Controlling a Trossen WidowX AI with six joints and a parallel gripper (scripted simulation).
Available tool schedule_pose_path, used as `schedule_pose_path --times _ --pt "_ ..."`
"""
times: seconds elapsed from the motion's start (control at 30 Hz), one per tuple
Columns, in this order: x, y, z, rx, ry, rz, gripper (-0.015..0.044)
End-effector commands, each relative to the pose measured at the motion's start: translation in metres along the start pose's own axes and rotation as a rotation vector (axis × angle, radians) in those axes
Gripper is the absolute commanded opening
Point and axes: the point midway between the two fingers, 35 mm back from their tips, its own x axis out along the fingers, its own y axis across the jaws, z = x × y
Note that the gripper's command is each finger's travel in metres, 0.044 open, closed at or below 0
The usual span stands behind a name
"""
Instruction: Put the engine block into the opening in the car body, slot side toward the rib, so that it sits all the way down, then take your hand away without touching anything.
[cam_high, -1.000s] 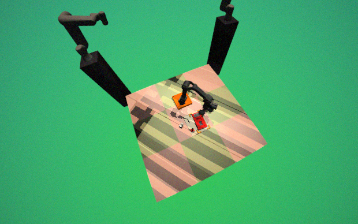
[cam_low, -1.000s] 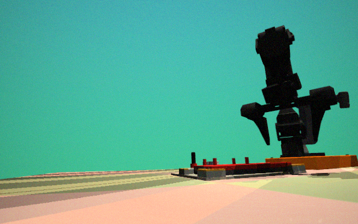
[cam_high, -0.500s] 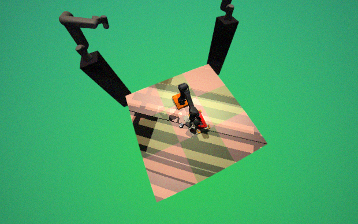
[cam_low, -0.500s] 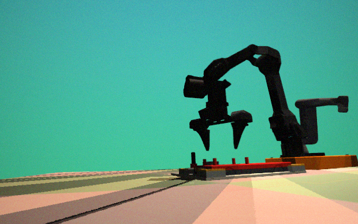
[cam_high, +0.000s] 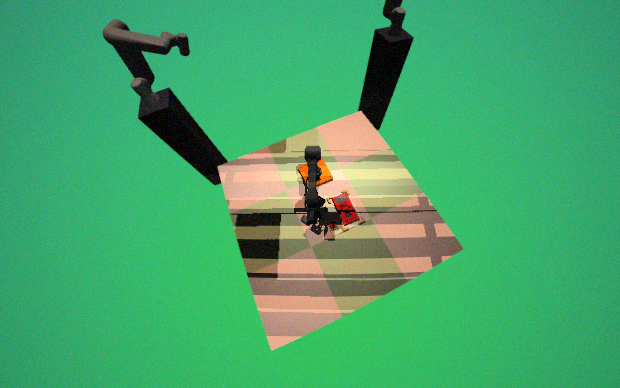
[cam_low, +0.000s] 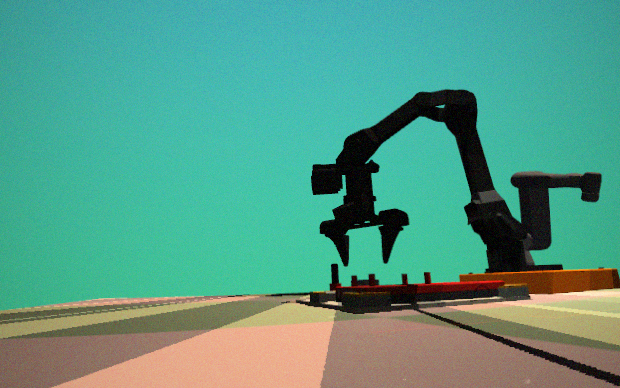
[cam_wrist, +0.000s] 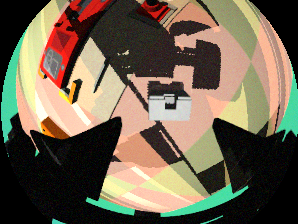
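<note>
The engine block (cam_wrist: 172, 111) is a small light-grey block with a dark notch; it lies on the table. The car body (cam_high: 352, 219) (cam_low: 462, 287) (cam_wrist: 54, 52) is red and lies flat, to the upper left in the wrist view. Its opening is too dark and small to make out. My gripper (cam_low: 365, 263) (cam_wrist: 170, 122) is open and empty. It points down above the table, its two fingertips to either side of the block in the wrist view and higher than it. In the top view the arm hides the block.
A pale board (cam_wrist: 92, 62) with yellow-and-dark corner pieces lies under the car body. A small red part (cam_low: 335, 286) (cam_wrist: 156, 11) with an upright dark post stands near it. The arm's orange base (cam_high: 326, 175) (cam_low: 565, 281) is behind. Two dark pillars (cam_high: 182, 135) (cam_high: 387, 70) carry grey arms.
</note>
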Motion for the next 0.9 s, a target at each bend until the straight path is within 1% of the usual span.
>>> schedule_pose_path --times 0.0,0.87 --pt "0.009 -0.003 -0.001 -0.009 -0.002 -0.002 0.0440" --pt "0.049 -0.004 0.000 -0.009 -0.002 -0.002 0.0440"
